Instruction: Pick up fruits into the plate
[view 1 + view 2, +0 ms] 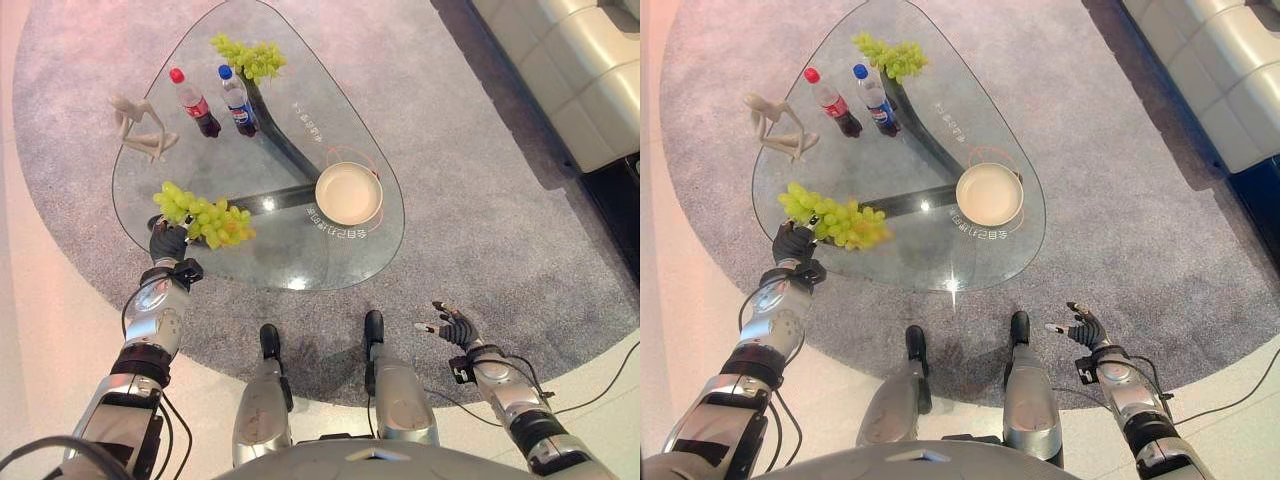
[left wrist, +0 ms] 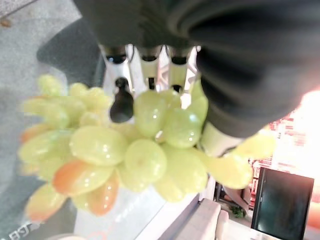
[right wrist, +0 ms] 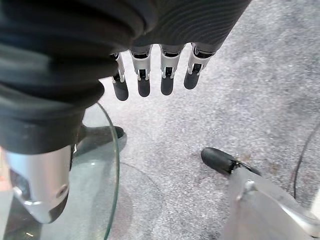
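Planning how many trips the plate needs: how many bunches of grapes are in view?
2. One bunch of green grapes lies at the far end of the glass table; the other bunch is at the near left edge, gripped by the left hand.

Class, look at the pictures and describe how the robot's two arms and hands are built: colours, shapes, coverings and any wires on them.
Both arms are silver-grey, rounded metal segments joined by black bands. The left hand and right hand each wear a dark ribbed cover over the back and wrist. Their fingers are silver with dark rounded tips, set in a row, the thumb apart. Thin black cables loop beside each forearm.
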Motion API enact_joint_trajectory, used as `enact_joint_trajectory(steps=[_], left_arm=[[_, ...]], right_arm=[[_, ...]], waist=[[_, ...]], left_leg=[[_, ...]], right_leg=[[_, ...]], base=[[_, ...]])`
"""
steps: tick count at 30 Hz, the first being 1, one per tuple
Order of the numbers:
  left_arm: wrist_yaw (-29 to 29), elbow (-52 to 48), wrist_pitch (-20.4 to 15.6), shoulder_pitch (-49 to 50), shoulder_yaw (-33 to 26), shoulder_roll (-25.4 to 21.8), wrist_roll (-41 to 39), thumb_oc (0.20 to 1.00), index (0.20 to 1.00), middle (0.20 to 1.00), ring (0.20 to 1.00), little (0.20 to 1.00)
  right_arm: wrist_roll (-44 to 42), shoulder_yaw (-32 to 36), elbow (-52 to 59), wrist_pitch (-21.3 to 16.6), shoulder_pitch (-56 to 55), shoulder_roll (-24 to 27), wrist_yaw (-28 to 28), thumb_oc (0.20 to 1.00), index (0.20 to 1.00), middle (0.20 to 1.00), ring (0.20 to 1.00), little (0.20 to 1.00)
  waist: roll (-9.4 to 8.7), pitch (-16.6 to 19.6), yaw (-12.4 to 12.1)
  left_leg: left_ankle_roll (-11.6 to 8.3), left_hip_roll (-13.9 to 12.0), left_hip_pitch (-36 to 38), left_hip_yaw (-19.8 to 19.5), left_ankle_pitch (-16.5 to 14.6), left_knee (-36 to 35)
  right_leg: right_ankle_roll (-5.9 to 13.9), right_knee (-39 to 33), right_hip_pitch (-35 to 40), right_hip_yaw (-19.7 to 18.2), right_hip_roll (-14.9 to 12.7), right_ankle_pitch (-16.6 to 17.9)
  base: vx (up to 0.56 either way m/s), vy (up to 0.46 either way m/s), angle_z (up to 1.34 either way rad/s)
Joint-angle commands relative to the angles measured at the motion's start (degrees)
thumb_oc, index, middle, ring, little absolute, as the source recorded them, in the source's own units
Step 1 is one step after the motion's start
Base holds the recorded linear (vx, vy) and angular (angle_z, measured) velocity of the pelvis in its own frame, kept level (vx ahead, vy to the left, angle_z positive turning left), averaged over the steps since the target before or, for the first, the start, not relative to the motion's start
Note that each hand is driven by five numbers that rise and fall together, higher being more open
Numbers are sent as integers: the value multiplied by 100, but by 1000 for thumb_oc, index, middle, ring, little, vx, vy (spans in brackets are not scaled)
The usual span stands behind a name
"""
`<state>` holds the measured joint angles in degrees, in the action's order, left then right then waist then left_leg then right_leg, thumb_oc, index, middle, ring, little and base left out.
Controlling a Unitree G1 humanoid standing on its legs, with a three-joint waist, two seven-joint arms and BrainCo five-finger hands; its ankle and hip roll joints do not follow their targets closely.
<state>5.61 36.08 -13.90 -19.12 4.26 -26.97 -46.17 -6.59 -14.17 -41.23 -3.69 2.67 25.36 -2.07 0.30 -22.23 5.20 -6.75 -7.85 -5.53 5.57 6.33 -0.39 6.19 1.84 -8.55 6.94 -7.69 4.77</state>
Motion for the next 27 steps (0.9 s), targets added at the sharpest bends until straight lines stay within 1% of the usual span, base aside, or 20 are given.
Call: enact_joint_trajectory(steps=[1, 5, 6, 8, 9, 11, 12, 14, 15, 17, 18, 20, 21, 25, 27], left_arm=[[-172, -346, -329, -319, -182, -124, -280, 200, 200, 200, 200, 200], [-258, -535, -297, -335, -150, -133, -230, 200, 200, 200, 200, 200], [-303, -673, -289, -302, -123, -149, -174, 200, 200, 200, 200, 200], [-334, -794, -288, -263, -103, -157, -105, 200, 200, 200, 200, 200], [-386, -883, -301, -234, -93, -162, -60, 200, 200, 200, 200, 200], [-533, -1245, -324, -72, -58, -160, -18, 200, 200, 200, 200, 200], [-543, -1262, -327, -61, -58, -157, -19, 200, 200, 200, 200, 200], [-706, -1535, -373, 73, -21, -103, 11, 200, 200, 200, 200, 200], [-817, -1886, -323, 231, 5, -42, 48, 200, 200, 200, 200, 200], [-992, -2083, -307, 339, 42, 23, 10, 200, 200, 200, 200, 200], [-1091, -2268, -227, 424, 63, 67, -2, 200, 200, 200, 200, 200], [-1232, -2452, -142, 518, 96, 103, 18, 200, 200, 200, 200, 200], [-1444, -2567, -99, 573, 132, 119, -13, 200, 200, 200, 200, 200], [-1791, -3065, 206, 637, 255, 47, -102, 200, 200, 200, 200, 200], [-1987, -3241, 286, 632, 332, -22, -264, 200, 200, 200, 200, 200]], right_arm=[[106, 66, 259, -148, -237, 75, 16, 1000, 1000, 1000, 1000, 1000], [37, 85, 556, -242, -293, 110, 38, 1000, 1000, 1000, 1000, 1000], [-105, 106, 869, -245, -321, 133, 67, 1000, 1000, 1000, 1000, 1000], [-191, 128, 1156, -209, -327, 152, 94, 1000, 1000, 1000, 1000, 1000], [-240, 140, 1300, -304, -319, 180, 116, 1000, 1000, 1000, 1000, 1000], [-412, 279, 1759, -420, -188, 307, 363, 1000, 1000, 1000, 1000, 1000], [-417, 283, 1772, -435, -189, 311, 376, 1000, 1000, 1000, 1000, 1000], [-585, 374, 2114, -411, -83, 391, 637, 1000, 1000, 1000, 1000, 1000], [-597, 462, 2442, -291, -3, 436, 890, 1000, 1000, 1000, 1000, 1000], [-638, 476, 2643, -264, 49, 486, 1060, 1000, 1000, 1000, 1000, 1000], [-735, 515, 2839, -126, 113, 537, 1239, 1000, 1000, 1000, 1000, 1000], [-771, 517, 3051, 15, 199, 574, 1456, 1000, 1000, 1000, 1000, 1000], [-816, 487, 3229, 41, 271, 635, 1736, 1000, 1000, 1000, 1000, 1000], [-1069, 271, 3838, 553, 706, 858, 2350, 1000, 1000, 1000, 1000, 1000], [-1274, 161, 4088, 804, 960, 979, 2619, 1000, 1000, 1000, 1000, 1000]], waist=[[-155, 202, 49], [-180, 244, 61], [-209, 275, 63], [-231, 306, 61], [-242, 326, 57], [-242, 436, 24], [-241, 435, 23], [-228, 526, -11], [-215, 644, -53], [-203, 745, -91], [-195, 847, -124], [-189, 973, -176], [-184, 1068, -220], [-183, 1266, -337], [-188, 1342, -378]], left_leg=[[290, 405, -355, 420, -896, 672], [281, 395, -246, 411, -897, 613], [278, 380, -196, 410, -895, 594], [277, 367, -147, 406, -897, 576], [276, 361, -112, 400, -900, 567], [266, 346, 35, 365, -899, 520], [265, 346, 48, 364, -899, 514], [249, 326, 159, 342, -882, 461], [237, 318, 261, 314, -870, 407], [231, 319, 326, 290, -870, 382], [229, 320, 400, 273, -882, 357], [230, 328, 489, 254, -907, 337], [235, 333, 562, 235, -935, 319], [238, 330, 829, 207, -992, 215], [233, 316, 930, 205, -1000, 146]], right_leg=[[-82, 469, 52, 231, 17, -814], [-69, 396, 174, 234, 18, -802], [-52, 371, 225, 239, 8, -783], [-45, 353, 270, 250, -2, -771], [-45, 347, 302, 258, -5, -772], [-36, 313, 446, 273, -16, -768], [-35, 310, 458, 275, -17, -768], [-13, 290, 564, 310, -45, -765], [-2, 276, 655, 348, -62, -762], [-2, 273, 722, 372, -71, -771], [0, 261, 793, 391, -75, -779], [-1, 248, 882, 417, -80, -792], [-5, 226, 961, 436, -83, -805], [11, 111, 1227, 500, -96, -806], [30, 48, 1326, 523, -107, -796]], base=[[0, 0, 0], [0, 0, 0], [0, 0, 0], [10, -33, 0], [22, -33, 1], [37, -14, 0], [44, 2, 0], [63, 5, 0], [79, 6, -2], [106, 4, 0], [137, 1, 1], [135, -7, 3], [124, -15, 9], [77, -16, 8], [14, -6, 2]])
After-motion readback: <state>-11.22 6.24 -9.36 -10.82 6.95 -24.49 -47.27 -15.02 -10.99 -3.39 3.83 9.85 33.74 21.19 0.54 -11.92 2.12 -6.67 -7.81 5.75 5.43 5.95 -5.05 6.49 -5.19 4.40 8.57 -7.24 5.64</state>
